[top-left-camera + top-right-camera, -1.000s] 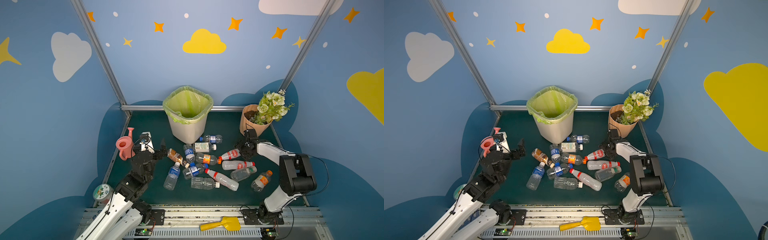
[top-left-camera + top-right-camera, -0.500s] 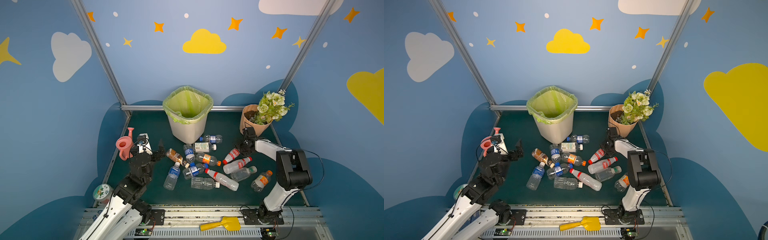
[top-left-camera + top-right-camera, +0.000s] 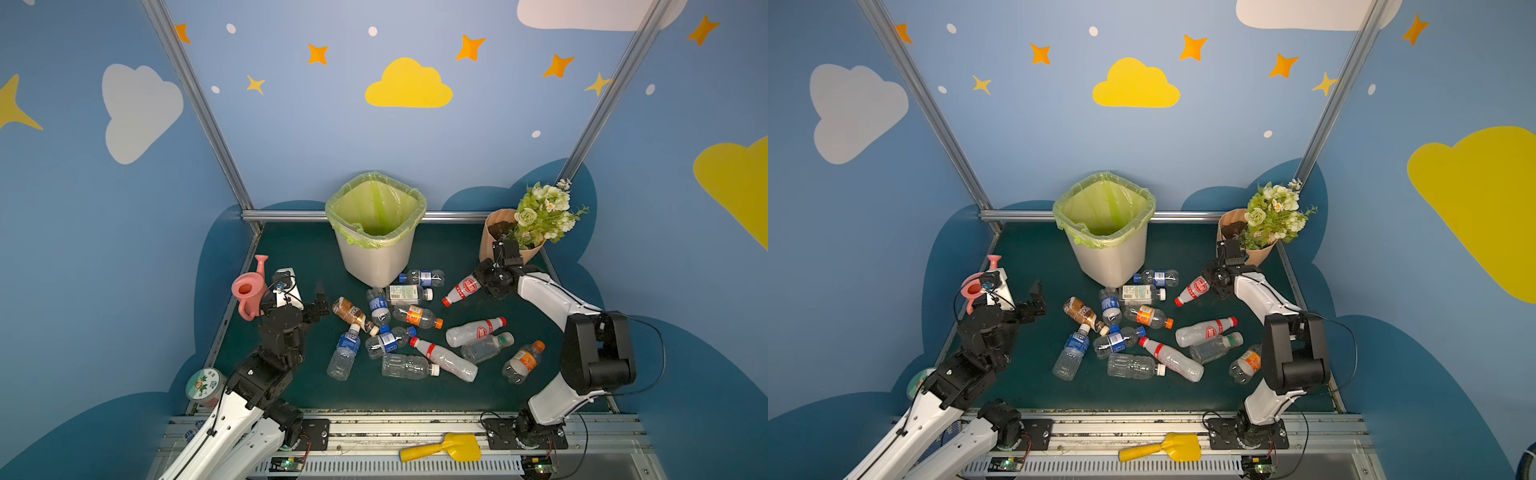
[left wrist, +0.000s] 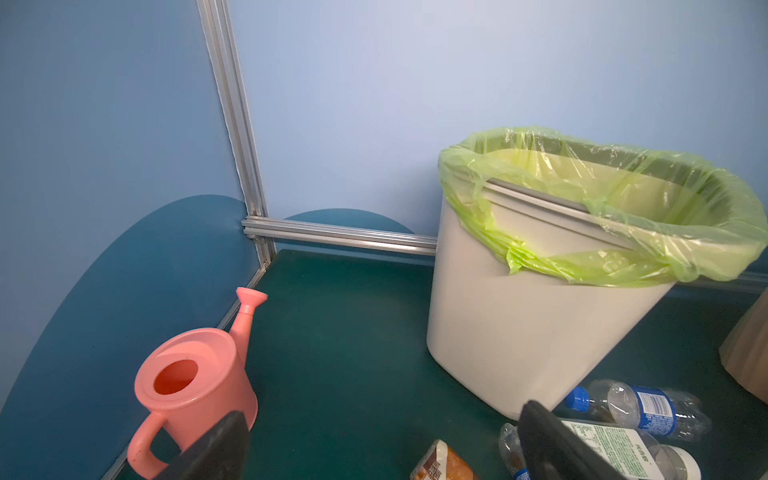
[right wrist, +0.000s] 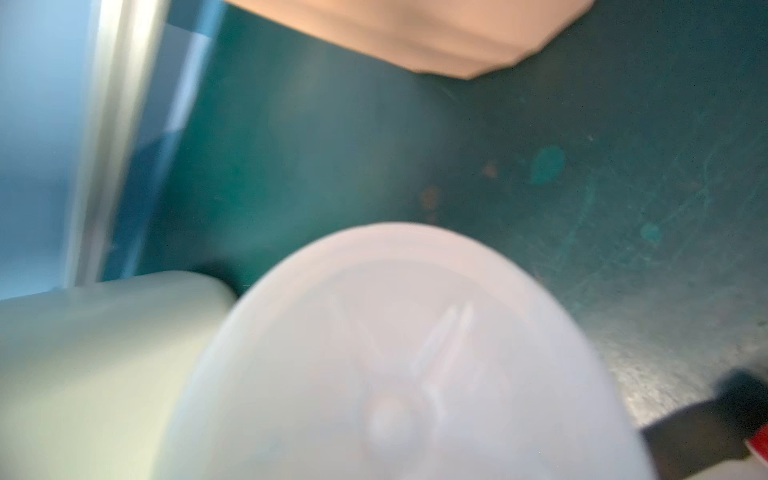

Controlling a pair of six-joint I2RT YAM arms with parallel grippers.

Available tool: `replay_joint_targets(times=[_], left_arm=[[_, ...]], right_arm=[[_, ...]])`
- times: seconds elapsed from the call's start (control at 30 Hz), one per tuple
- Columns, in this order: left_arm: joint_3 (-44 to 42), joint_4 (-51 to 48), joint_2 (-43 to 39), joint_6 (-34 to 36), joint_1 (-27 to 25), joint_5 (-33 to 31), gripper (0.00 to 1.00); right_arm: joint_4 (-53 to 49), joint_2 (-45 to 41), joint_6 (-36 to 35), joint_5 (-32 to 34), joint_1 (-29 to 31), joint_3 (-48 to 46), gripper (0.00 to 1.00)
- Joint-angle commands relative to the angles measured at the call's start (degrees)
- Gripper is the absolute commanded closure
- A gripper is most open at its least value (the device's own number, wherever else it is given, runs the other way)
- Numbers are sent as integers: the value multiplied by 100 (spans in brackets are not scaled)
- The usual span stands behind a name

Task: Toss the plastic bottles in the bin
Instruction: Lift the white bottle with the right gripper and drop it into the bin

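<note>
Several plastic bottles (image 3: 415,316) (image 3: 1144,314) lie in a loose heap on the green floor in front of the bin (image 3: 376,266) (image 3: 1113,262) (image 4: 519,332), an off-white basket with a yellow-green liner. My right gripper (image 3: 484,279) (image 3: 1214,280) is shut on the base end of a white bottle with a red label and cap (image 3: 463,289) (image 3: 1196,289), which tilts cap-down above the floor, right of the bin. Its pale base (image 5: 399,365) fills the right wrist view. My left gripper (image 3: 309,305) (image 3: 1034,301) (image 4: 382,453) hangs open and empty, left of the heap.
A pink watering can (image 3: 249,289) (image 4: 195,386) stands by the left wall beside my left arm. A peach flowerpot with flowers (image 3: 494,237) is just behind my right gripper. A yellow scoop (image 3: 442,449) lies on the front rail, and a tape roll (image 3: 203,384) sits front left.
My right gripper has shut on the red-labelled bottle and lifted its base end off the floor, so it now tilts cap-down. The left arm has barely moved.
</note>
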Motion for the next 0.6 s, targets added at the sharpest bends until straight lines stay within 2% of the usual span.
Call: replay_joint_targets(times=[0.0,0.3,0.57], left_arm=[[-152,-46,-100,-188,38,-229,0],[-381,-87,-115,-514,78,-256,0],[-579,-397,-69,-1127,134,-174,0]], right_arm=[[264,-566,-58,20,74,26,54],[653,-1689,-897,327,421,351,56],[726,-2116,-2392,641,816,1936,57]])
